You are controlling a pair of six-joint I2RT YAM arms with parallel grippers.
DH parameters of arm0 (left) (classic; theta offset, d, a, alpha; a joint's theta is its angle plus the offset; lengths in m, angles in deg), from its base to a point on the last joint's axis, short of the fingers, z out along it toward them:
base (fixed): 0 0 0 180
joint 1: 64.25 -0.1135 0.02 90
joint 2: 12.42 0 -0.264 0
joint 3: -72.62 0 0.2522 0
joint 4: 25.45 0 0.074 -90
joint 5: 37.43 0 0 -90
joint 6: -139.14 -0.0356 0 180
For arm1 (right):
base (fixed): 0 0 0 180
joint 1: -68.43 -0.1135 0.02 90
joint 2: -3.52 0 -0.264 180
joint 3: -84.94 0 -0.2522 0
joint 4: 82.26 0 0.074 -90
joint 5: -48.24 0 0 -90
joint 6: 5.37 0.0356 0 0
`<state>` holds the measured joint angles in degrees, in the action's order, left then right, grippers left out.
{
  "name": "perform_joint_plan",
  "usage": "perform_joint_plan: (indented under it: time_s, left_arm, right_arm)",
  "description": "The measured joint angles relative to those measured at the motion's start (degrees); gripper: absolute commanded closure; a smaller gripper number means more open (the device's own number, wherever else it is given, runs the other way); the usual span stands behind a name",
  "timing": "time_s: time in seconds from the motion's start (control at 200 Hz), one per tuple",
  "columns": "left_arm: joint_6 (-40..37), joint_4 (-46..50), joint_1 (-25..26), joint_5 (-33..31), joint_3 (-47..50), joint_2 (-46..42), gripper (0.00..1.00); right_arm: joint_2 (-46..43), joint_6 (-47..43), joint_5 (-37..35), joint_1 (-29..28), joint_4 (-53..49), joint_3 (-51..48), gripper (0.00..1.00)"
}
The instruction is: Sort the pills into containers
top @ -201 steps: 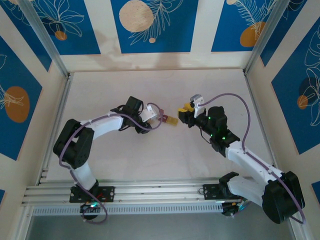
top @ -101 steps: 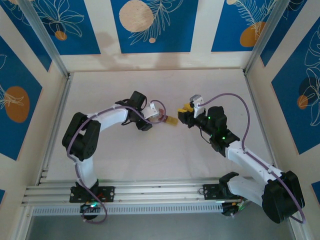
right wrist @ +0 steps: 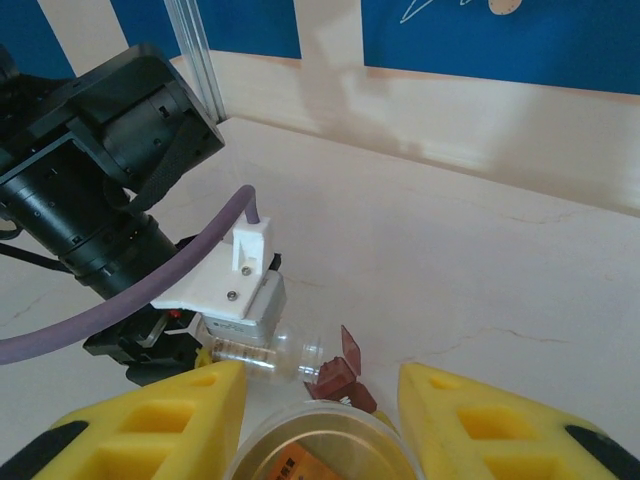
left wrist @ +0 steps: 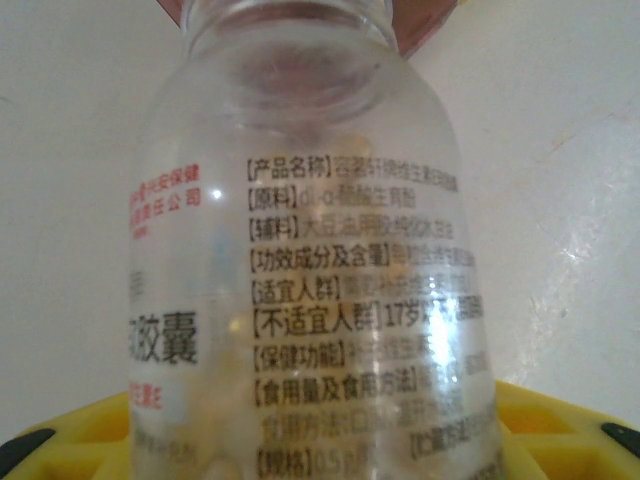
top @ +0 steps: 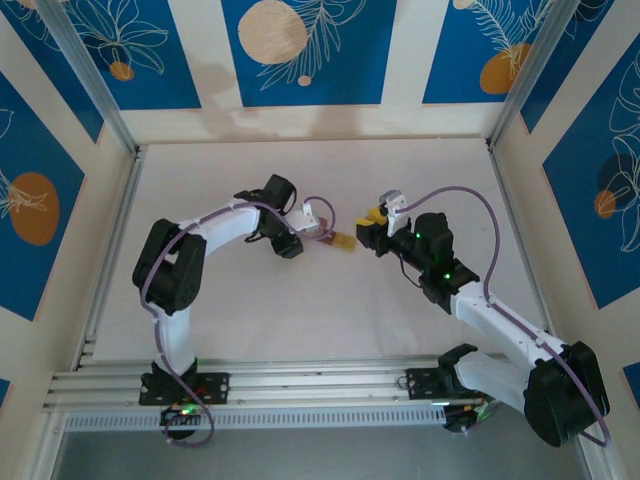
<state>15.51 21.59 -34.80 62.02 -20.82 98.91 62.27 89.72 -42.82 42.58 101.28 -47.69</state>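
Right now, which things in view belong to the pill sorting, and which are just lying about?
Job in hand:
two-cell box, dark red and tan
clear bottle in the left pincer
round vial in the right pincer

Just there:
purple cable
aluminium rail
patterned wall

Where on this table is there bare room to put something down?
Free: the far table strip along the back wall, and the near patch between both arms. Crowded: the centre, where the left gripper holding the bottle, the containers and the right gripper meet.
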Motion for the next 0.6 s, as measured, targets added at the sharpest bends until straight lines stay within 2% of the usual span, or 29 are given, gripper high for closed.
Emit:
perform_joint_plan:
  time_s: [0.6]
  left_arm:
    - [-1.5, 5.9, 0.0, -0.7, -6.1, 3.4, 1.00]
  right_arm:
    - [0.0, 0.0, 0.0, 0.0, -0.2, 0.0, 1.00]
